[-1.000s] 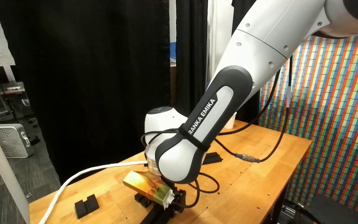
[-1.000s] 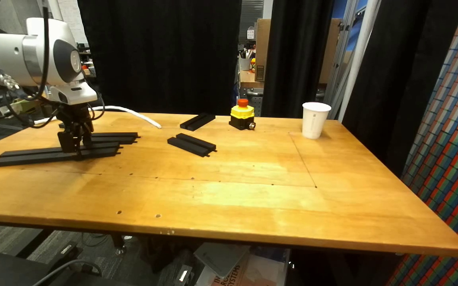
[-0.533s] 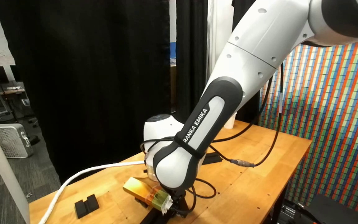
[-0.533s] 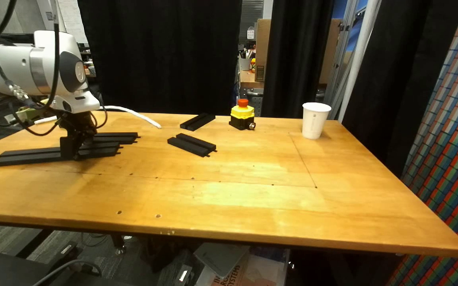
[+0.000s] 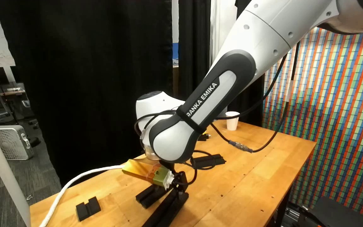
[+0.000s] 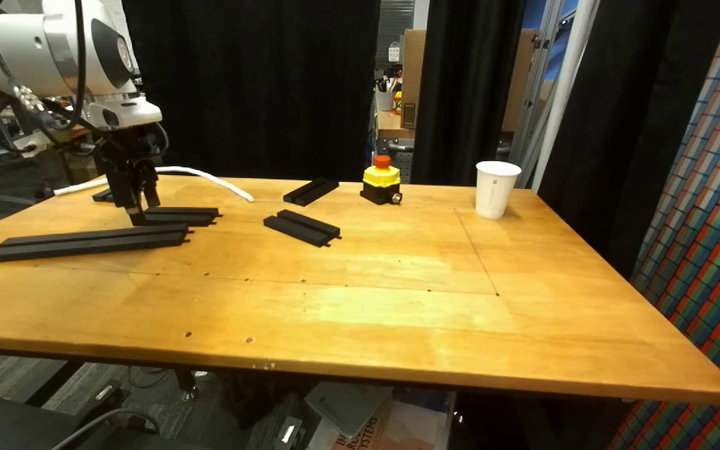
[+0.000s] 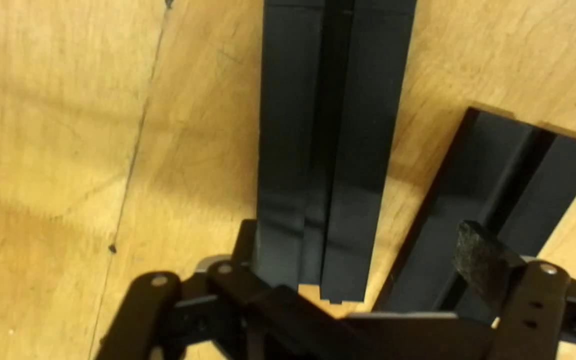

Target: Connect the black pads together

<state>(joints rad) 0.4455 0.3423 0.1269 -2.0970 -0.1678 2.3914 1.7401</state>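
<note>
Fingers (image 7: 479, 262) spread wide and gripping nothing, the gripper (image 7: 360, 244) hangs by the tabbed end of the long black pad (image 6: 88, 247) on a wooden table (image 6: 360, 312); black on black, its clearance is hard to tell. A shorter black pad (image 7: 478, 185) lies canted beside the long one w/ a strip of wood btwn; a third pad (image 6: 302, 227) sits off the long pad's tabbed end, a fourth pad (image 6: 311, 192) off the same end toward the shorter pad's side, & a small block (image 5: 88, 208) well apart on that side too. A thin line crosses the long pad, poss. a joint already made. The hazard, prob., is crowding: w/ one finger over the shorter pad in the wrist view, a straight drop here could land on it or shove it into the long one. Any sideways knock might reopen that joint, since no clamp is visible on it. And if the next pad comes in even slightly cocked, its tabs may miss their seats & jam, or push the long pad askew; a grip too near one end, letting it swivel, would be the likely cause.
</note>
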